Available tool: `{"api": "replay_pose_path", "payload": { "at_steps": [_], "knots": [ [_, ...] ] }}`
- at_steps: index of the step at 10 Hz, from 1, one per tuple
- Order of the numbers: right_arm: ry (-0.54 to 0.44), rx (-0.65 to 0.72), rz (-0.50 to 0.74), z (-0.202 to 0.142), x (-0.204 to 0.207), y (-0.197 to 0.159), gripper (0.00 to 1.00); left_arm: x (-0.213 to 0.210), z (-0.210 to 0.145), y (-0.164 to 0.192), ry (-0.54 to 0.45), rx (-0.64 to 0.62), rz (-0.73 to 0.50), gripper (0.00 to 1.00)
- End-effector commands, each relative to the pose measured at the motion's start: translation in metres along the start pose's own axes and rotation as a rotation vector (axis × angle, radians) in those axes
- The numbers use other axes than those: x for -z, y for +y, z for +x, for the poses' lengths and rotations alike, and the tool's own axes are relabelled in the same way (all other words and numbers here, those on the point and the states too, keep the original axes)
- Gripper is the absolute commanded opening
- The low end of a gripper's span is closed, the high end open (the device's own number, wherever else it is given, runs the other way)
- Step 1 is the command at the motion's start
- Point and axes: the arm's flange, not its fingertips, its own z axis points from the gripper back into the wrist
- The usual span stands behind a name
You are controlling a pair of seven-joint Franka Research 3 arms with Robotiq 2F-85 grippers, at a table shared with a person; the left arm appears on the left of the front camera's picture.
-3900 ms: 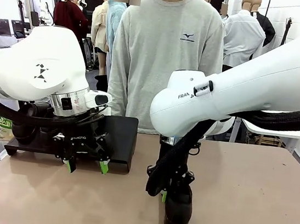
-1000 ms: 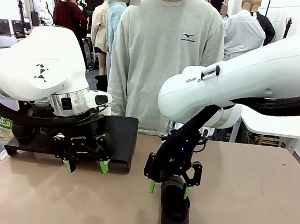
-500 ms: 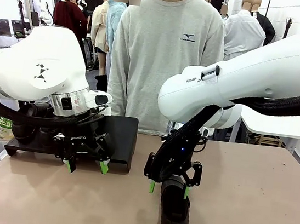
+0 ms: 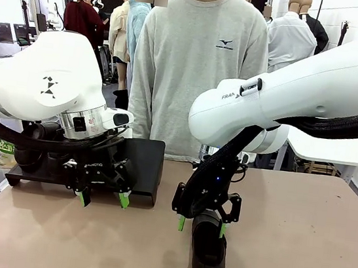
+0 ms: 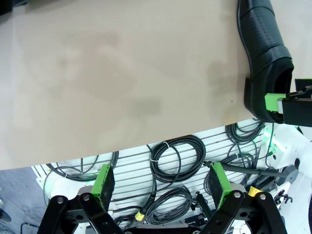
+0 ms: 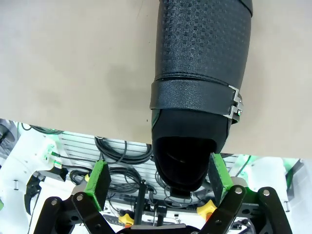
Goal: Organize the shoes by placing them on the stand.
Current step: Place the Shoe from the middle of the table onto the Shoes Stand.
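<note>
Front view: one black shoe (image 4: 209, 257) lies on the tan table (image 4: 295, 255), right of centre, near the robot's edge, its heel opening toward the near side. The right gripper (image 4: 200, 227) hangs over the heel end, jaws apart, one green pad on each side of the shoe.

Right wrist view: the shoe (image 6: 197, 92) has a textured upper and a strap with a metal buckle. The heel opening sits between the green fingertips (image 6: 99, 178); one pad looks close to the shoe's side, the other stands clear. Contact cannot be told.

The black stand (image 4: 141, 169) sits on the table's left half toward the far side, partly hidden by the left arm. The left gripper (image 4: 102, 198) hovers in front of it, jaws apart, holding nothing.

Left wrist view: its pads (image 5: 103, 179) frame bare table edge and coiled cables (image 5: 175, 153) below.

A person in a grey sweatshirt (image 4: 198, 64) stands at the far side.
</note>
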Motion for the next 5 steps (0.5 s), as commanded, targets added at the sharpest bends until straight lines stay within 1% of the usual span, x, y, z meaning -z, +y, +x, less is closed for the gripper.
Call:
{"api": "replay_pose_path", "payload": {
  "at_steps": [1,2,3,4,5],
  "knots": [
    [-0.019,-0.014,-0.038,-0.008,-0.013,-0.003,1.0,0.0,-0.001,0.001,0.01,0.001,-0.015,1.0],
    [-0.053,-0.036,-0.017,-0.018,-0.034,-0.015,1.0,0.0,-0.001,0.001,0.01,0.001,-0.015,1.0],
    [-0.105,-0.026,-0.037,-0.028,-0.054,-0.035,1.0,0.0,-0.001,0.001,0.01,0.001,-0.015,1.0],
    [-0.114,-0.069,-0.069,-0.034,-0.071,-0.074,1.0,0.0,-0.001,0.001,0.01,0.001,-0.015,1.0],
    [-0.113,-0.062,-0.075,-0.035,-0.081,-0.113,1.0,0.0,-0.001,0.001,0.01,0.001,-0.015,1.0]
  ]
}}
